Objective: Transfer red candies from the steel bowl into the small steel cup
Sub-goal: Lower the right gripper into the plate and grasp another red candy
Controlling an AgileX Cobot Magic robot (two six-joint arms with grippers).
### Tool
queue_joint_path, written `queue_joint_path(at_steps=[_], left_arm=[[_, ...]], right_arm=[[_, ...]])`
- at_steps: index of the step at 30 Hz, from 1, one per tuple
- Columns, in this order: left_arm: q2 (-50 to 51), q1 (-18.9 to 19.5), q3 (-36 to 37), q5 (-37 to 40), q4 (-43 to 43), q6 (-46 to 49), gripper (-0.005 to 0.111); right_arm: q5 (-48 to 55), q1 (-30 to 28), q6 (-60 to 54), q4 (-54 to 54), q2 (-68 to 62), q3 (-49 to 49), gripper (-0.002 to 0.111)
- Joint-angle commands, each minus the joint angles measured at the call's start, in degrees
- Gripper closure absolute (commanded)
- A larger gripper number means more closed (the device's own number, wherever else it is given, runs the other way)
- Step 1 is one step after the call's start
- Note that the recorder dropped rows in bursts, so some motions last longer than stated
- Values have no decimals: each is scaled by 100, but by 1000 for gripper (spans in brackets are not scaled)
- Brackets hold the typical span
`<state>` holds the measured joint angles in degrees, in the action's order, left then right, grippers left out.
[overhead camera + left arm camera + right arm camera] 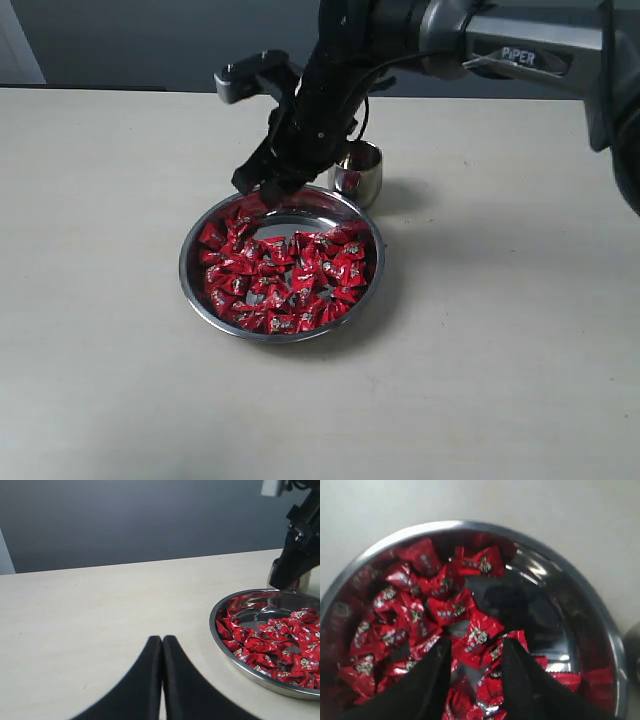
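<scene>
The steel bowl [188, 275] sits mid-table, holding many red candies [280, 280] piled mostly toward its near side. Just behind its far rim stands the small steel cup [358, 172], partly covered by the right arm. My right gripper [262, 188] hangs over the bowl's far-left edge. In the right wrist view its jaws [476, 647] stand open well above the candies [445, 610], with a candy seen in the gap between the fingers; the bowl's rim [560, 560] curves around them. My left gripper [162, 639] is shut on nothing, well above bare table left of the bowl [215, 625].
The pale tabletop [500, 350] spreads around the bowl on all sides. A dark wall runs behind the table's far edge. The right arm reaches in from the upper right, passing over the cup.
</scene>
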<state>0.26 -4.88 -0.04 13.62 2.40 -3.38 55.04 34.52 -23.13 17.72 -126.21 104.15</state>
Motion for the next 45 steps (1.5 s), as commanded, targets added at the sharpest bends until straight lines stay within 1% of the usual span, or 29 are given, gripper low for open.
queue_joint_path(at_steps=[1, 3, 4, 13, 16, 25, 38, 45], left_arm=[[-26, -41, 4, -33, 6, -13, 106], [-26, -41, 4, -33, 6, -13, 106], [-26, -41, 4, -33, 6, -13, 106], [-26, -41, 4, -33, 6, -13, 106], [-26, -41, 4, -33, 6, -13, 106], [-26, -41, 4, -33, 6, -13, 106], [-26, -41, 4, -33, 6, -13, 106], [-26, -41, 4, -33, 6, -13, 106]], right_arm=[[316, -6, -61, -260, -269, 20, 65], [331, -6, -61, -293, -360, 9, 61], [311, -6, -61, -281, -401, 11, 61], [-29, -6, -29, -257, -706, 11, 61], [-204, -6, -40, 84, -717, 11, 61], [-436, -6, -40, 238, -715, 11, 61], [-415, -6, -69, 238, -579, 21, 61], [15, -6, -262, 253, -579, 21, 61]])
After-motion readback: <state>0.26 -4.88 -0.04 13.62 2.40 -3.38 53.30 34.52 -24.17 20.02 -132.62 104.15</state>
